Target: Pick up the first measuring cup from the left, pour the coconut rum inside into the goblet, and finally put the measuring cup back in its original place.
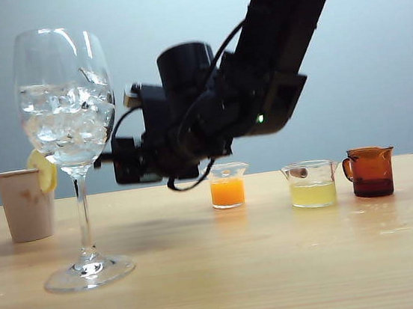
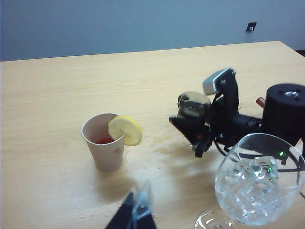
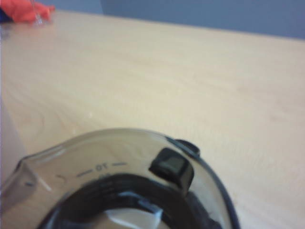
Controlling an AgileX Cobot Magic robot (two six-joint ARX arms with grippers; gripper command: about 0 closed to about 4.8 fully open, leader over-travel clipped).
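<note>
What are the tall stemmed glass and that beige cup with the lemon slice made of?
The goblet looks like clear glass: see-through, with sharp bright glints and ice cubes visible inside. The beige cup looks like matte paper: opaque, no shine, with a thin rolled rim. It could be thin card or plastic-coated.

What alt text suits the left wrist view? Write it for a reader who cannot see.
The right gripper grips the smoky measuring cup over a wooden table, near a paper cup with a lemon slice and an ice-filled goblet. The left gripper hangs close to the camera, its opening unclear.
</note>
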